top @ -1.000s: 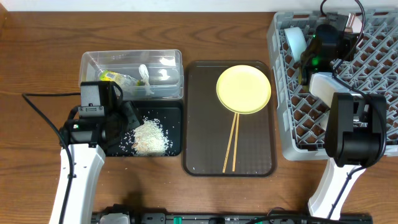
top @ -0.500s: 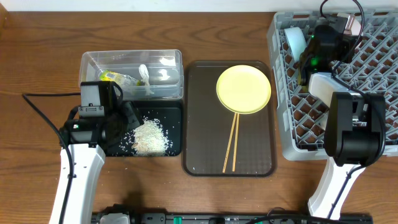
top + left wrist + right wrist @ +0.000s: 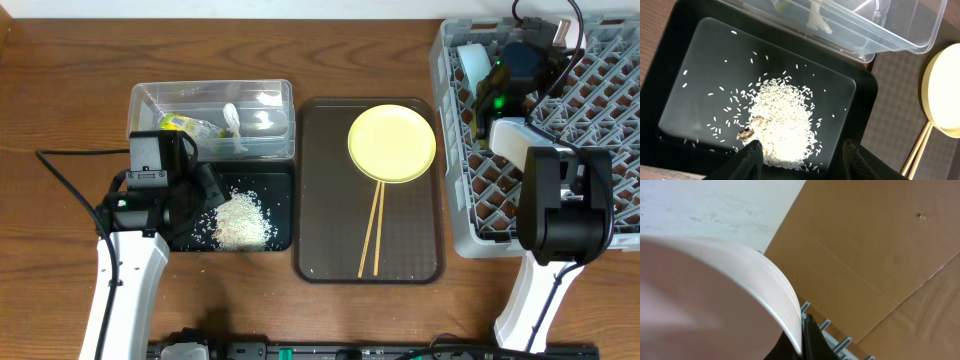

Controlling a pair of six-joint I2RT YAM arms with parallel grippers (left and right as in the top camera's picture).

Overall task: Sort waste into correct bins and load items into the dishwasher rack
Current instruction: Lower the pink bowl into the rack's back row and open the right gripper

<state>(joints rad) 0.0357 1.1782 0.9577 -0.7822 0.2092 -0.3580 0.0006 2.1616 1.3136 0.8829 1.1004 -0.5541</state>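
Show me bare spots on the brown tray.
Brown tray: bare left half, between its left rim and the chopsticks. The yellow plate fills the upper right. Rice crowds the black tray beside it.

Overhead faces down; close left-wrist view shares rice [image 3: 782,120].

In my right wrist view the white bowl [image 3: 715,295] is a blur, cut off at the left and bottom edges. Of the right gripper [image 3: 802,345] I get only a dark sliver at bottom centre, so I can't tell its grip. In my left wrist view the yellow plate [image 3: 942,95] runs off the right edge, the clear tub [image 3: 900,40] off the top, and a brownish speck [image 3: 746,134] in the rice [image 3: 782,117] is too small to name.
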